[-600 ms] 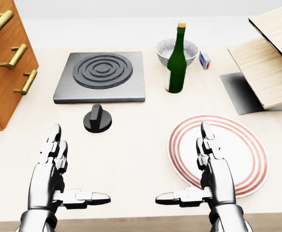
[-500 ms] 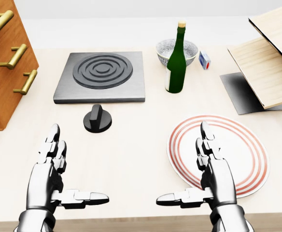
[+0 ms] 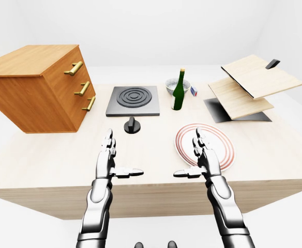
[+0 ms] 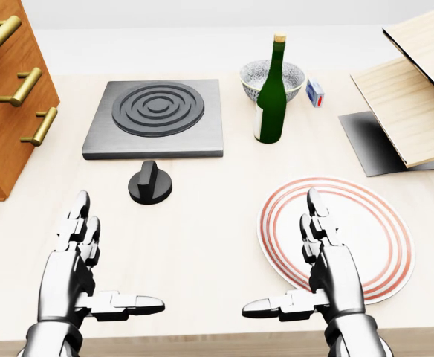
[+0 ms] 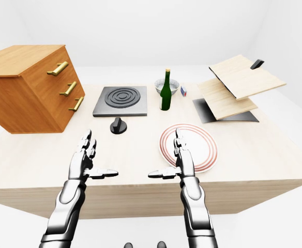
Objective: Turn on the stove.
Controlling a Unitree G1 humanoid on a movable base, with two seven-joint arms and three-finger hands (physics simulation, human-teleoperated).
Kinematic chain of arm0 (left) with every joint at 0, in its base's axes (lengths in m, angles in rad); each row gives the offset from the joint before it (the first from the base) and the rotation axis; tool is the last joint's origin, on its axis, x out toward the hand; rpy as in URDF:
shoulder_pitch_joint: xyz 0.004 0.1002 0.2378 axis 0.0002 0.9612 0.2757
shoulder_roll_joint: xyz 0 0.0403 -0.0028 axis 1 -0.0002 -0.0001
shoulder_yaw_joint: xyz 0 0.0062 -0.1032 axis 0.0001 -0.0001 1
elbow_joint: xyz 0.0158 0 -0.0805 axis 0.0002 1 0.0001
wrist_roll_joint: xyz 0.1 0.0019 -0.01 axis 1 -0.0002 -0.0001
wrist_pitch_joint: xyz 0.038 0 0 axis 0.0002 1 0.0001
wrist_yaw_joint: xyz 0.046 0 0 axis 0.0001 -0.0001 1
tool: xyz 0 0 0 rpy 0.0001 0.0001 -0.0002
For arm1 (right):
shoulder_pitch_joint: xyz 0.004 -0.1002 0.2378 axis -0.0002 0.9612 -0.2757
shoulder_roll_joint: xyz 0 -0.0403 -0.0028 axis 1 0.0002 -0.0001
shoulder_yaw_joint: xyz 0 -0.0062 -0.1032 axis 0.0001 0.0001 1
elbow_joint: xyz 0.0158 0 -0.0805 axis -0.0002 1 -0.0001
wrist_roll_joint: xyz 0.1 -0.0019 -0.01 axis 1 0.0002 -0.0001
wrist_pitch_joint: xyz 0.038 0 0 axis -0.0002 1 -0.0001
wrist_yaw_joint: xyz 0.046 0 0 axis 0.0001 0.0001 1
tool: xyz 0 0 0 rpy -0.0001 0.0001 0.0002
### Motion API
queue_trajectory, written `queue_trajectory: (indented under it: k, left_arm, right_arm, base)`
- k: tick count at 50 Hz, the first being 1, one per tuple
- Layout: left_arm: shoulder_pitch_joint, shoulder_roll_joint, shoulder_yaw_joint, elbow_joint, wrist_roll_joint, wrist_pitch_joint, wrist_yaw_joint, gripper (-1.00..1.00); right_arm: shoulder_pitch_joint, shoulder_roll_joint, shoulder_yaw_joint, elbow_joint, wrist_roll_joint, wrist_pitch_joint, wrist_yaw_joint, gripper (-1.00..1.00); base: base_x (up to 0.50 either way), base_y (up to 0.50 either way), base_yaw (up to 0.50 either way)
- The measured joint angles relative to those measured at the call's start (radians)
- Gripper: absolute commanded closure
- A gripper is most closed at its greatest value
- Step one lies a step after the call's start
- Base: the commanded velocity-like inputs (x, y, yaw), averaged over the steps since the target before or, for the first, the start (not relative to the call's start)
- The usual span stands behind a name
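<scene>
The dark grey stove plate (image 4: 154, 117) with ring burner lies on the pale table, upper left of centre in the head view. Its black knob (image 4: 150, 184) stands just below the plate, bar pointing up the picture. My left hand (image 4: 120, 253) hovers open below the knob and slightly left, fingers stretched, thumb pointing right, well apart from it. My right hand (image 4: 280, 251) is open too, over the left part of the red-ringed plate (image 4: 373, 223), thumb pointing left. Neither hand holds anything.
A green bottle (image 4: 270, 93) stands right of the stove, with a grey bowl (image 4: 291, 74) and a small box (image 4: 315, 93) behind it. A wooden drawer cabinet (image 4: 5, 97) is at the left. Stacked wooden boards (image 4: 418, 97) on a dark mat (image 4: 369, 141) are at the right.
My left hand has slipped slightly left and down the picture. The right hand has hardly moved, and the knob and the other things are unchanged.
</scene>
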Motion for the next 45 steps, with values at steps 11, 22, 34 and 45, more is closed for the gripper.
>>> queue_trajectory:
  k: [11, 22, 34, 45]
  left_arm:
    - [-0.001, 0.003, 0.007, -0.005, -0.005, 0.004, -0.002, -1.00]
    - [0.000, 0.007, 0.018, -0.017, -0.013, 0.012, -0.004, -1.00]
    - [0.000, 0.009, 0.022, -0.021, -0.016, 0.014, -0.005, -1.00]
    - [0.000, 0.009, 0.023, -0.020, -0.017, 0.013, -0.005, -1.00]
  right_arm:
    - [0.000, 0.000, 0.000, 0.003, 0.001, -0.001, 0.005, -1.00]
    - [0.001, 0.000, 0.001, 0.005, 0.001, -0.003, 0.008, -1.00]
    - [0.002, 0.001, 0.004, 0.008, -0.003, -0.006, 0.008, -1.00]
    - [0.003, 0.001, 0.005, 0.009, -0.004, -0.007, 0.008, -1.00]
  base:
    - [0.00, 0.00, 0.00]
    - [0.00, 0.00, 0.00]
    - [0.00, 0.00, 0.00]
    - [0.16, 0.00, 0.00]
